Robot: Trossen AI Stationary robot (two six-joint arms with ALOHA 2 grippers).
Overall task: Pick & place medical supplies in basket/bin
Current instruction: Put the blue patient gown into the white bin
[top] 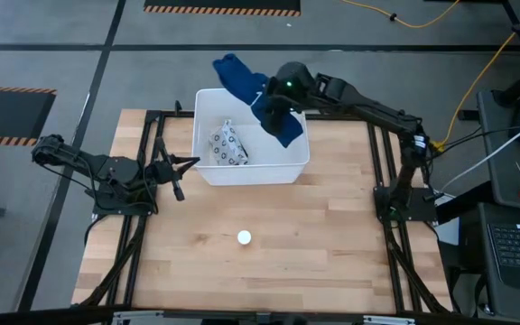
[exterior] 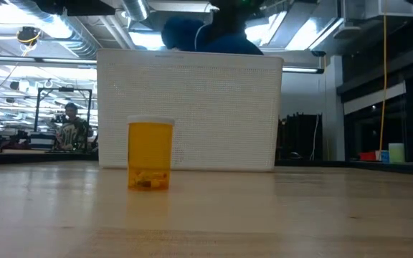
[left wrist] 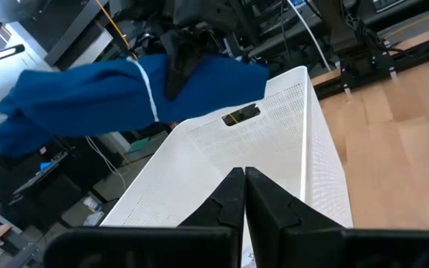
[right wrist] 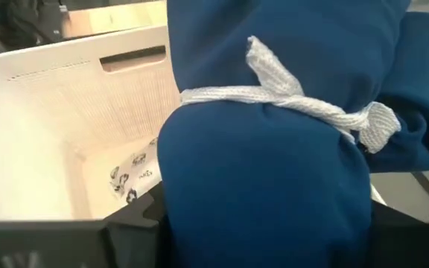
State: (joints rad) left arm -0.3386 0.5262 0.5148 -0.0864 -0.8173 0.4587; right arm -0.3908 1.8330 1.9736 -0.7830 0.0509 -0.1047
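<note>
Overhead, the right gripper (top: 276, 106) clasps the dark-blue cloth bundle (top: 253, 92) near its white band (right wrist: 289, 104), holding it above the far right corner of the white tub (top: 283, 168); one end juts past the far rim, the other hangs over the tub's inside. Inside, the patterned packet (top: 229, 144) lies against the left side, with bare floor to its right. The left gripper (top: 181, 173), fingers pressed together, waits just beside the tub's left wall. The small white-topped round object (top: 244, 237) stands alone on the open wooden table (top: 332, 253), well apart from the tub's near wall.
</note>
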